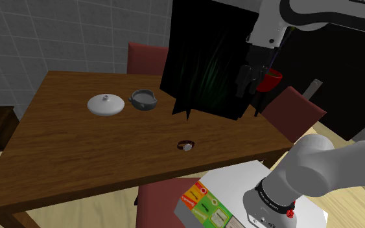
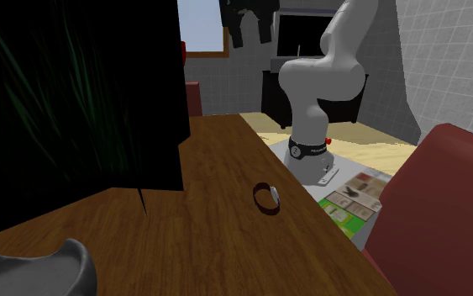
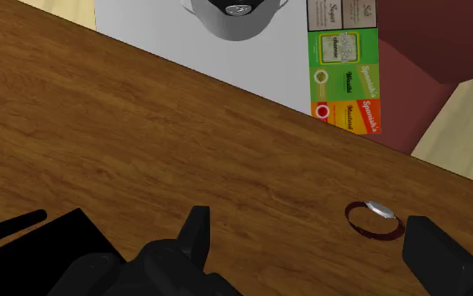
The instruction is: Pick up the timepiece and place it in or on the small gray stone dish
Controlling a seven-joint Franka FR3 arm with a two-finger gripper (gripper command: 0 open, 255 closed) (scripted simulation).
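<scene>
The timepiece is a small wristwatch with a dark brown band and a pale face, lying flat on the wooden table near its front edge. The small gray dish stands farther back, toward the shoulder view's left. My black gripper hangs high above the table, up and to the right of the watch, open and holding nothing. In the wrist view the watch lies well below, between my spread fingers and closer to the other one. In the second exterior view the watch lies near the table's right edge and the dish is at the lower left.
A white lidded dish sits left of the gray one. A tall black block with faint green streaks rises from the table behind the watch, close to my gripper. Red chairs stand around the table. My stand adjoins the front edge.
</scene>
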